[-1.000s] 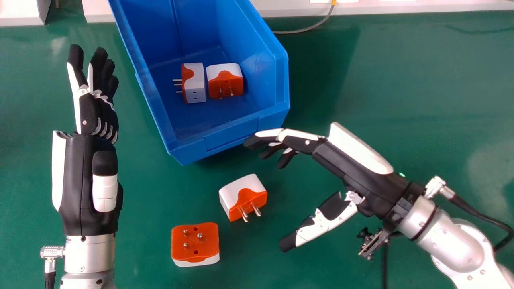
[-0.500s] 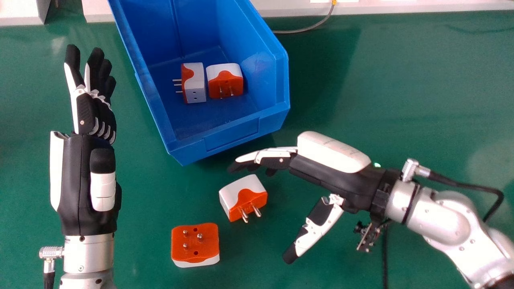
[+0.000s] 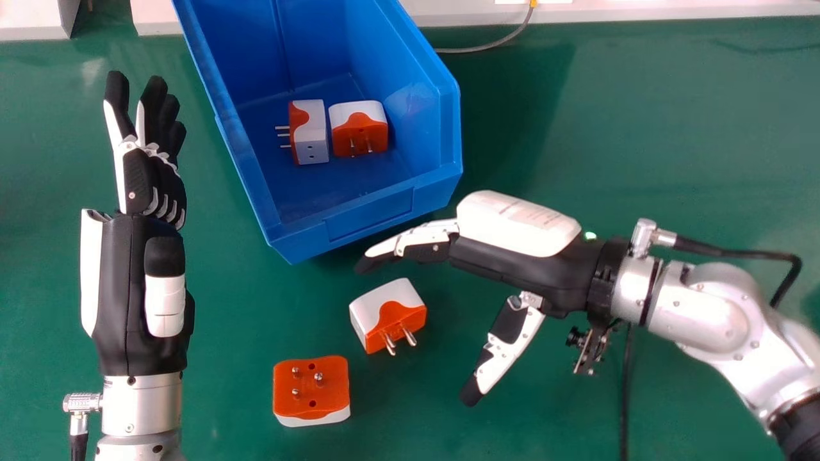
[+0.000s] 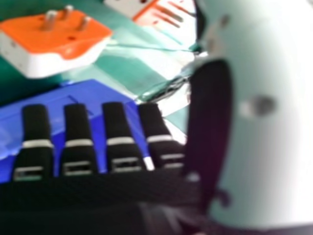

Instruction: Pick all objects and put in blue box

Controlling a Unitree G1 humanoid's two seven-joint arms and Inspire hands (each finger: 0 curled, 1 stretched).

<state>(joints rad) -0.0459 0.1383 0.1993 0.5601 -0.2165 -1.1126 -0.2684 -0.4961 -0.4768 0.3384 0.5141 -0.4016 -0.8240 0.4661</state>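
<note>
Box [image 3: 368, 221]: smooth plastic, slight gloss. Plugs [image 3: 378, 312]: smooth hard plastic, shiny metal pins [image 3: 409, 336]. Tabletop [image 3: 640, 128]: smooth, soft sheen. Right hand [image 3: 506, 262]: glossy plastic-looking shell, matt dark parts. Right forearm [image 3: 698, 308]: satin metal look.

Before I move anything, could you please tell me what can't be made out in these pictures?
- Head view: the far end of the blue box, cut off by the picture's edge.
- Head view: the underside of the prongs-up adapter, hidden by its own body.
- Head view: the right hand's palm, turned away from the camera.
- Right hand view: part of the scene, hidden behind the thumb.
</note>
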